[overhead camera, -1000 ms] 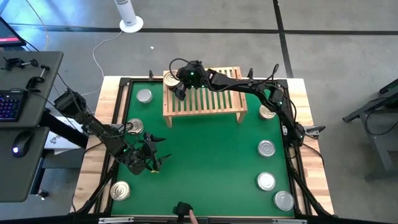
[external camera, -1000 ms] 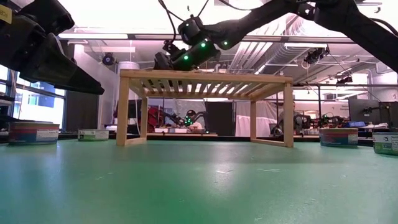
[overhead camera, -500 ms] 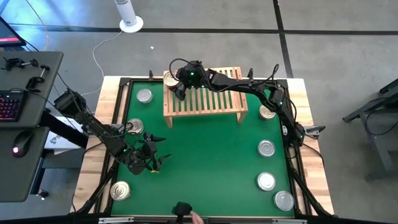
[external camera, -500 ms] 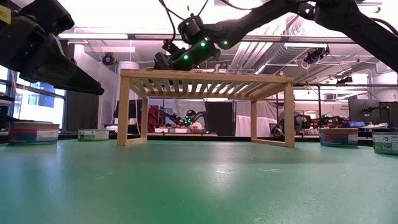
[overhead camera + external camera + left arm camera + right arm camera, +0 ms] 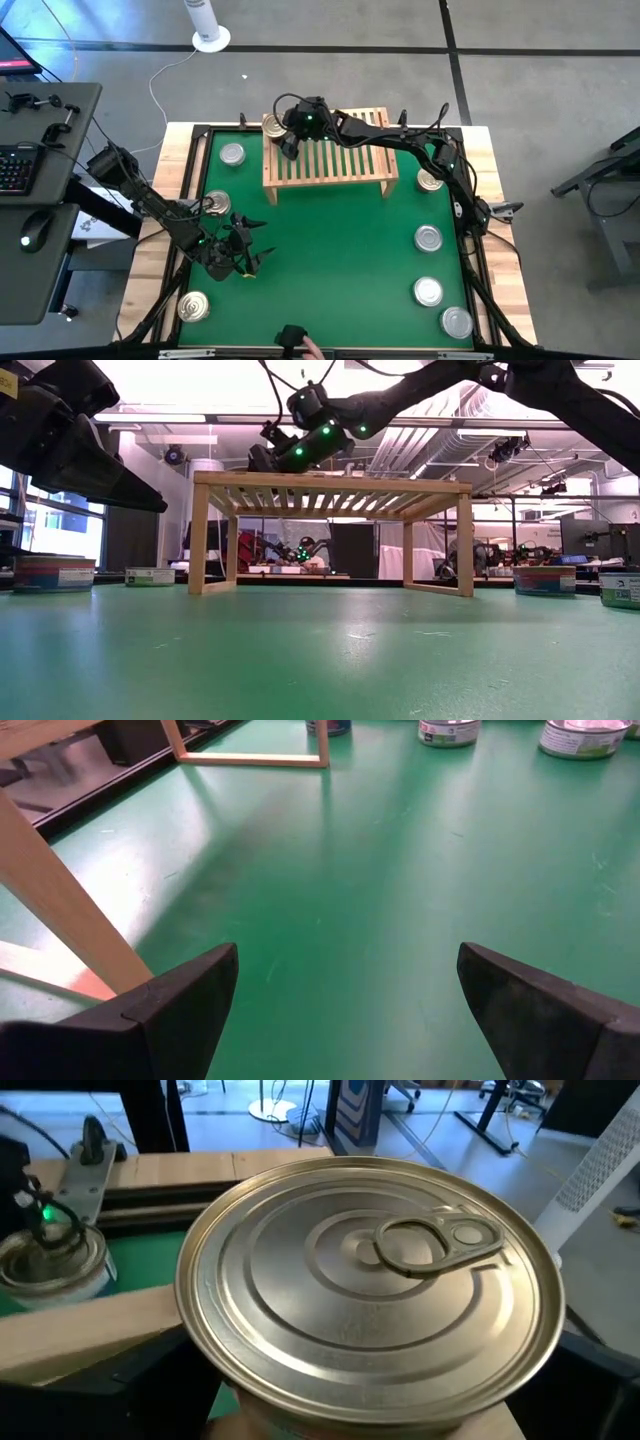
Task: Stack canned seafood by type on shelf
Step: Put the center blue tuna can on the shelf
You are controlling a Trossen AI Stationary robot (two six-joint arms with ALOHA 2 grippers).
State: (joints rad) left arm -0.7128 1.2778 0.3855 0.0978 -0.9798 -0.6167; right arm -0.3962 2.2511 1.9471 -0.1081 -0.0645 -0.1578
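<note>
tin (image 5: pixel 370 1285): gold-tan ringed top, pull tab, on shelf (image 5: pixel 330 160) far-left corner | right gripper (image 5: pixel 281 135): fingers spread either side of tin | left gripper (image 5: pixel 246 250): spread wide over mat (image 5: pixel 330 260), holding nothing

one tin (image 5: pixel 274 127) on shelf (image 5: pixel 335 160) — seven around

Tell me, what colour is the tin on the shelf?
Gold-tan tin, ringed top; right wrist view.

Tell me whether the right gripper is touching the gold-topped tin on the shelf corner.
Cannot tell. In the right wrist view the gold-topped tin fills the space between the right gripper's dark jaws, but its body hides any contact. In the high view the gripper covers the tin's right edge.
</note>
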